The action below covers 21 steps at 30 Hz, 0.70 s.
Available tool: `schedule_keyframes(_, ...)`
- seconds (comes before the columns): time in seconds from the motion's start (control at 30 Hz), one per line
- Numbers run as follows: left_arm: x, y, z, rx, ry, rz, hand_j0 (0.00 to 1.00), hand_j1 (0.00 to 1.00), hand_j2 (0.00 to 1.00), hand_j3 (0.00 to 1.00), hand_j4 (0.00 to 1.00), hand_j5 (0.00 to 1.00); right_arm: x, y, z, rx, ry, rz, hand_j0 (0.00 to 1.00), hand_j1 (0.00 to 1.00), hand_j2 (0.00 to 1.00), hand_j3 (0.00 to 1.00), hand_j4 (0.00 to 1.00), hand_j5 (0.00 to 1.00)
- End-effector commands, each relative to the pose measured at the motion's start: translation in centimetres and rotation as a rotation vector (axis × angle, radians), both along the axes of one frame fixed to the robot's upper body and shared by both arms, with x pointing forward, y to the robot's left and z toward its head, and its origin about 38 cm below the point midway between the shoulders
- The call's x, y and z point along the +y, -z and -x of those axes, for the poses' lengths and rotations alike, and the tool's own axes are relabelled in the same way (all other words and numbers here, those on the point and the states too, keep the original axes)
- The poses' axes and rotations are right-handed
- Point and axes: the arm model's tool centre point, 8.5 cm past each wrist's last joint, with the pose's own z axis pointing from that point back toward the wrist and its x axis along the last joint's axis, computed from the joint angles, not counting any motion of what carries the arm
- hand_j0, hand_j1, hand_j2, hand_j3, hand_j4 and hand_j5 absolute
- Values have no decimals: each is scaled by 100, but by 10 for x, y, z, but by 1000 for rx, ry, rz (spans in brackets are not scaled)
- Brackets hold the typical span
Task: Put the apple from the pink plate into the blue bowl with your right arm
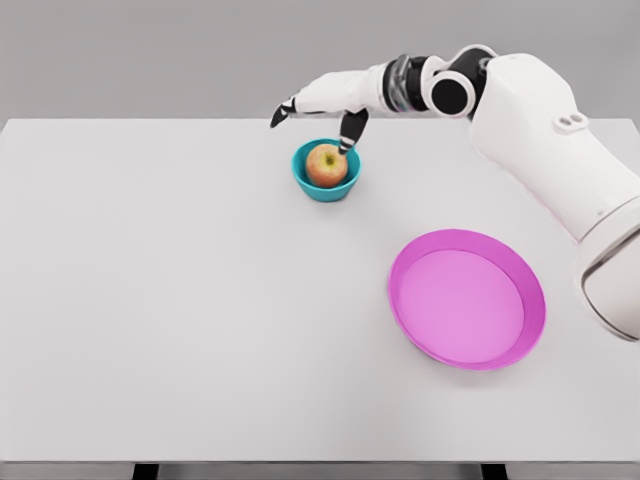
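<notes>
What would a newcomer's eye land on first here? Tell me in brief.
Probably the bright pink plate, empty at the table's right front. Next comes the red-yellow apple sitting in the small blue bowl near the far edge. The white right hand hovers just behind it, fingers spread, one dark fingertip pointing down at the apple.
</notes>
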Motion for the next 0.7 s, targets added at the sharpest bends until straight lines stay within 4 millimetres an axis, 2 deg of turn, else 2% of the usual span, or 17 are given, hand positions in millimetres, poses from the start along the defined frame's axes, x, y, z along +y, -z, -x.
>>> schedule_keyframes(0.0, 0, 0, 0, 1, 0, 1, 100, 100, 100, 100, 100, 100, -18, -24, 8, -56, -19, -16, 100, 100, 100, 100, 100, 100)
schedule_keyframes(0.03, 0, 0, 0, 1, 0, 1, 100, 100, 100, 100, 100, 100, -53, -35, 24, -96, -18, -12, 100, 100, 100, 100, 100, 100)
schedule_keyframes(0.07, 0, 0, -1, -2, 0, 0, 100, 100, 100, 100, 100, 100, -88, -52, 52, -127, -30, -26, 100, 100, 100, 100, 100, 100)
schedule_keyframes(0.1, 0, 0, -1, -2, 0, 0, 100, 100, 100, 100, 100, 100, -113, -69, 84, -144, -65, -38, 100, 100, 100, 100, 100, 100)
schedule_keyframes(0.13, 0, 0, 0, -1, 0, 0, 100, 100, 100, 100, 100, 100, -132, -80, 111, -176, -91, -12, 100, 100, 100, 100, 100, 100)
schedule_keyframes(0.17, 0, 0, -1, -1, 0, 1, 100, 100, 100, 100, 100, 100, -142, -83, 126, -174, -97, -9, 100, 100, 100, 100, 100, 100)
schedule_keyframes(0.27, 0, 0, -1, -2, 0, 0, 100, 100, 100, 100, 100, 100, -133, -55, 144, -142, -166, -89, 100, 100, 100, 100, 100, 100)
schedule_keyframes(0.33, 0, 0, 0, 1, 0, 1, 100, 100, 100, 100, 100, 100, -165, -39, 162, -157, -182, -204, 100, 100, 100, 100, 100, 100)
schedule_keyframes(0.4, 0, 0, -1, -2, -1, 0, 100, 100, 100, 100, 100, 100, -189, -43, 167, -162, -150, -180, 100, 100, 100, 100, 100, 100)
schedule_keyframes(0.47, 0, 0, 0, 0, -1, 1, 100, 100, 100, 100, 100, 100, -195, -49, 165, -119, -135, -162, 100, 100, 100, 100, 100, 100)
schedule_keyframes(0.5, 0, 0, -1, -2, -1, 0, 100, 100, 100, 100, 100, 100, -195, -43, 166, -94, -133, -153, 100, 100, 100, 100, 100, 100)
schedule_keyframes(0.53, 0, 0, -1, -2, 0, 0, 100, 100, 100, 100, 100, 100, -200, -31, 169, -56, -111, -148, 100, 100, 100, 100, 100, 100)
schedule_keyframes(0.57, 0, 0, 0, 1, 0, 1, 100, 100, 100, 100, 100, 100, -197, -15, 172, -20, -106, -160, 100, 100, 100, 100, 100, 100)
schedule_keyframes(0.6, 0, 0, 0, 0, -1, 1, 100, 100, 100, 100, 100, 100, -202, -17, 173, -27, -97, -150, 100, 100, 100, 100, 100, 100)
schedule_keyframes(0.67, 0, 0, 0, 0, 0, 1, 100, 100, 100, 100, 100, 100, -219, -40, 172, -88, -53, -155, 100, 100, 100, 100, 100, 100)
